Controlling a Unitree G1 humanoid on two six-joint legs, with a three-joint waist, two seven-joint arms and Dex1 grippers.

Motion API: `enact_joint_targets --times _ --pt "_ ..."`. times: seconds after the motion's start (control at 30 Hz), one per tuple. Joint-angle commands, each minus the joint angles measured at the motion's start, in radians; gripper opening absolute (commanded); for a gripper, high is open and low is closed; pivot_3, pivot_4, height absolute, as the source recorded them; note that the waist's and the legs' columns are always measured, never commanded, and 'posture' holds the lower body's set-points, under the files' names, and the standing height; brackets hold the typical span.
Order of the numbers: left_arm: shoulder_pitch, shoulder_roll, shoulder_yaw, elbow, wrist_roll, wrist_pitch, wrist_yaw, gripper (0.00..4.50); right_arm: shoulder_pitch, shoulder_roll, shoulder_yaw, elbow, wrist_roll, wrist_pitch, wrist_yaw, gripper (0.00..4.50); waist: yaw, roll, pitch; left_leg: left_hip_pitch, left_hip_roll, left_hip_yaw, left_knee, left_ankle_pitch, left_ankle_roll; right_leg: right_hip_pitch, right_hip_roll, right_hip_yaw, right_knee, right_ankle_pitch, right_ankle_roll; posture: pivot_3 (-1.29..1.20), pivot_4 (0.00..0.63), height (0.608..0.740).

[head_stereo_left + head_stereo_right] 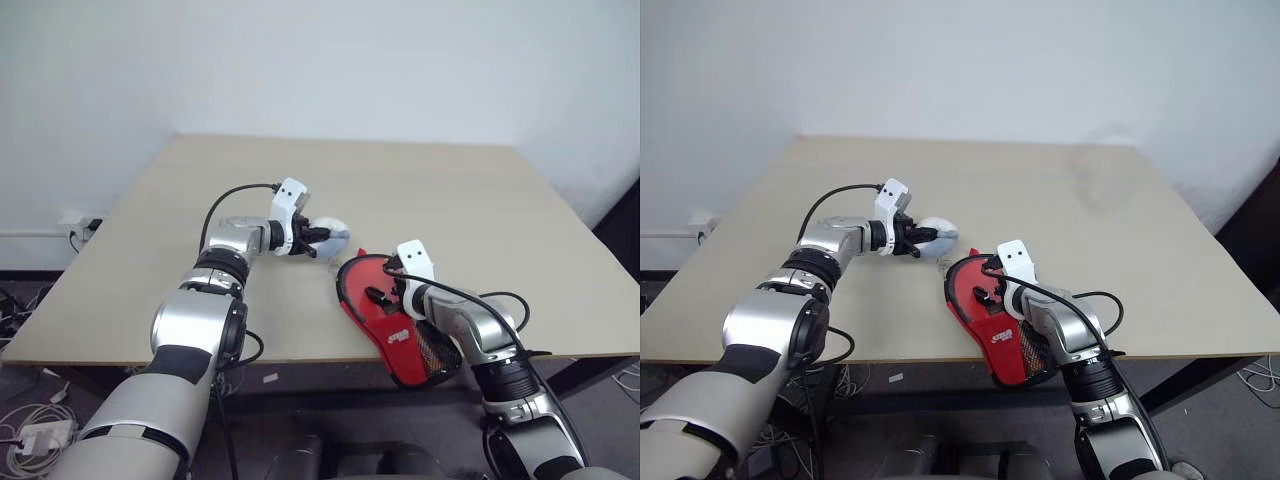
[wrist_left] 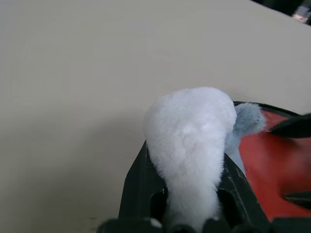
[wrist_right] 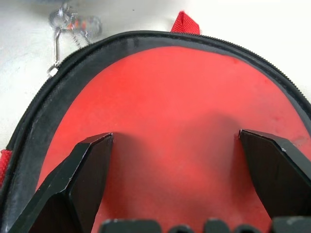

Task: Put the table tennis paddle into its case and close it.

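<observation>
Case (image 1: 395,335): red, near table (image 1: 450,190) edge, right gripper (image 3: 180,170) spread wide over its face. Paddle: apparently inside; cannot tell. Left gripper (image 1: 312,238): clamped on grey lump (image 1: 333,237), just left of case. Advice: pull lump, the zipper's charm, along case edge to zip.

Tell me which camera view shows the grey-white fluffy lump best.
The left wrist view: the fluffy lump sits close up, clamped in the left tool. Both eye views show it small at that tool's tip, above the table, beside the red case.
</observation>
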Motion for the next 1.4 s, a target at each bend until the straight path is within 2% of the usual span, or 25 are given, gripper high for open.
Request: enact_joint_targets --times 0.03,0.57,0.73,0.93,1.27,1.4 --pt "-0.078 -0.021 0.022 -0.012 0.015 -0.053 0.063 0.30 0.068 0.000 0.050 0.070 -0.007 0.095 0.011 4.50 0.000 -0.001 0.000 0.000 0.000 0.000 0.000 0.000 0.000 0.000 0.000 0.000 0.000 0.000 0.000 0.00 0.000 0.701" --pt "-0.119 -0.242 0.065 0.028 0.079 -0.169 0.460 0.30 0.083 -0.015 0.085 0.033 -0.043 0.079 0.015 4.50 0.001 0.000 -0.001 0.000 -0.001 0.000 0.000 0.000 0.000 0.000 -0.002 0.001 0.000 0.000 0.000 0.00 0.000 0.701" --pt "-0.109 -0.287 0.053 0.024 0.091 -0.183 0.372 0.30 0.090 -0.009 0.078 0.032 -0.052 0.071 0.009 4.50 0.002 0.000 -0.002 0.000 0.000 0.000 0.001 0.000 0.000 0.000 -0.002 0.000 0.000 0.000 0.000 0.00 0.000 0.701" --pt "-0.074 -0.291 0.032 0.019 0.117 -0.177 0.270 0.29 0.090 -0.011 0.066 0.032 -0.060 0.060 0.009 4.50 0.002 0.002 -0.003 0.000 -0.001 0.000 0.001 -0.001 0.001 0.001 -0.002 0.000 0.000 0.000 0.000 0.00 0.000 0.701" --pt "-0.054 -0.238 0.049 0.002 0.091 -0.158 0.112 3.78 0.064 -0.020 0.068 0.049 -0.066 0.047 0.020 4.50 0.000 0.003 -0.003 0.000 0.000 -0.001 0.002 -0.001 0.001 0.001 -0.002 0.000 0.000 0.000 0.000 0.00 0.000 0.701" --pt "-0.061 -0.197 0.097 -0.012 0.030 -0.101 -0.046 3.78 0.057 -0.031 0.070 0.049 -0.072 0.044 0.027 4.50 0.000 0.003 -0.003 0.000 0.000 -0.001 0.002 -0.001 0.002 0.001 -0.002 0.000 0.000 0.000 0.000 0.00 0.000 0.701"
